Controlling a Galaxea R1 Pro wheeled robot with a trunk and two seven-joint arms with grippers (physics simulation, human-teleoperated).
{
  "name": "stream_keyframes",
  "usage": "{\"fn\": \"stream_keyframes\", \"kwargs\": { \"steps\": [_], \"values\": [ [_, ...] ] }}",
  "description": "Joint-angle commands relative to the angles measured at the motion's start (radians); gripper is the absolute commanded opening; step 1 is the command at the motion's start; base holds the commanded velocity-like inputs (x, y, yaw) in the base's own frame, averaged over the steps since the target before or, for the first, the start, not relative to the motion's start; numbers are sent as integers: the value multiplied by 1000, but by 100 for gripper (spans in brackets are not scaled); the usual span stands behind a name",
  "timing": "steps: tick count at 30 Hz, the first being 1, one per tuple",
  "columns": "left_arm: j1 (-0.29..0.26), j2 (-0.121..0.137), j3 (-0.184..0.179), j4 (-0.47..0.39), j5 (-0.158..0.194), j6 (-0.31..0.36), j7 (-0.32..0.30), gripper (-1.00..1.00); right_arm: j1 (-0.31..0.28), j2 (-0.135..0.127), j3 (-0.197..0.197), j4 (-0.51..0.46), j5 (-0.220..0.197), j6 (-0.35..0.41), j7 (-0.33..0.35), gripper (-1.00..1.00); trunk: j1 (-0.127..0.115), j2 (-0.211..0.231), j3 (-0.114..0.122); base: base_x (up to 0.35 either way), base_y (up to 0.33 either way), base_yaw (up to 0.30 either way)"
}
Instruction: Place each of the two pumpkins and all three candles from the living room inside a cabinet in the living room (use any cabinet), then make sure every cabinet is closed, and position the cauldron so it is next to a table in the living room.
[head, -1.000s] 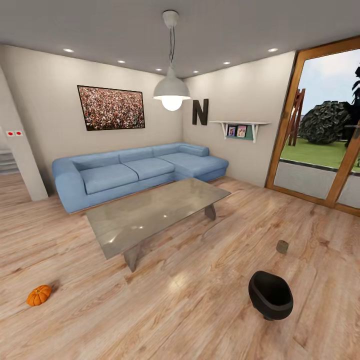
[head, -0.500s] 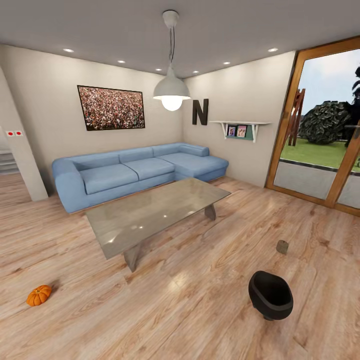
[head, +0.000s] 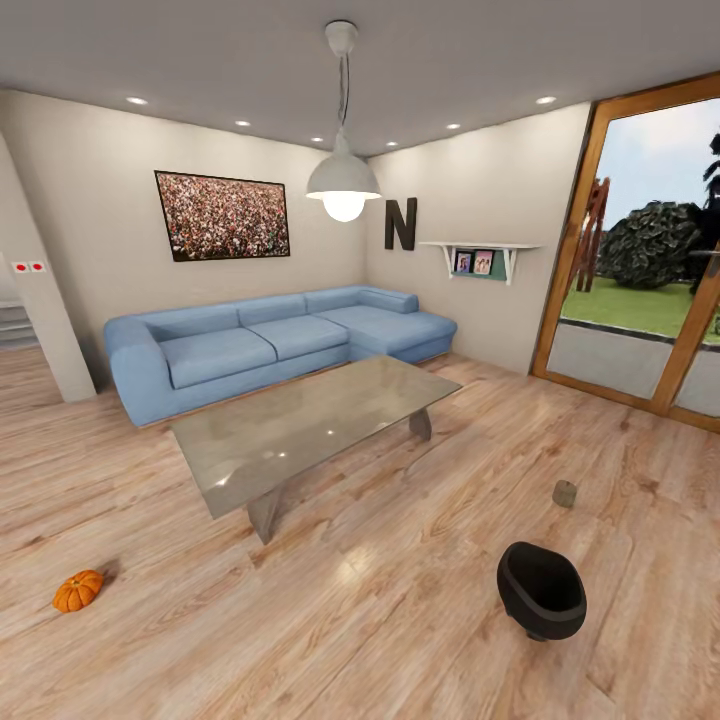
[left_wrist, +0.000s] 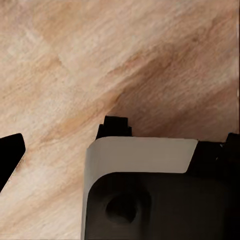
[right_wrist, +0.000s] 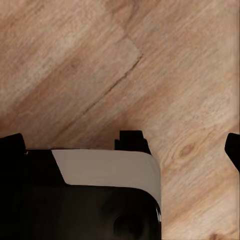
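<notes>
In the head view, one orange ribbed pumpkin (head: 78, 590) lies on the wood floor at the near left. A black cauldron (head: 541, 590) sits tilted on the floor at the near right. Beyond it a small dull-tan candle (head: 565, 493) stands on the floor. The grey glossy table (head: 310, 425) stands mid-room, apart from all three. The cabinet is out of view. My left gripper (left_wrist: 121, 147) and right gripper (right_wrist: 122, 145) hang over bare floor, each with its fingers wide apart and nothing between them.
A blue corner sofa (head: 270, 345) stands against the far wall behind the table. A pendant lamp (head: 343, 185) hangs above. Wood-framed glass doors (head: 640, 260) fill the right wall. Part of my own body (left_wrist: 145, 195) shows under each wrist camera.
</notes>
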Motion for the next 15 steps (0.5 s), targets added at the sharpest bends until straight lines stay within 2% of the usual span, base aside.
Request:
{"fn": "stream_keyframes", "kwargs": {
  "steps": [1,4,5,9,10,13,14,15],
  "values": [
    [-41,-3,0,0,4,27,0,100,-41,-3,0,-2,0,48,0,100,0,0,0,0,0,0],
    [-98,-10,0,0,7,67,-1,100,-103,-12,0,-4,-1,114,1,100,0,0,0,0,0,0],
    [-135,-21,0,0,8,95,0,100,-145,-20,-1,-5,-2,144,2,100,0,0,0,0,0,0],
    [-213,-49,2,-1,13,153,2,100,-229,-36,-1,-14,-3,176,4,100,0,0,0,0,0,0],
    [-254,-66,6,-1,22,186,2,100,-268,-43,-2,-23,-4,185,5,100,0,0,0,0,0,0],
    [-314,-98,10,-2,46,231,3,100,-319,-55,-2,-42,-13,197,6,100,0,0,0,0,0,-9],
    [-364,-128,12,-4,72,261,4,100,-360,-73,-3,-64,-33,228,6,100,0,0,0,0,0,-113],
    [-379,-137,12,-6,79,268,4,100,-371,-78,-3,-74,-39,243,6,100,0,0,0,0,0,-131]
  ]
}}
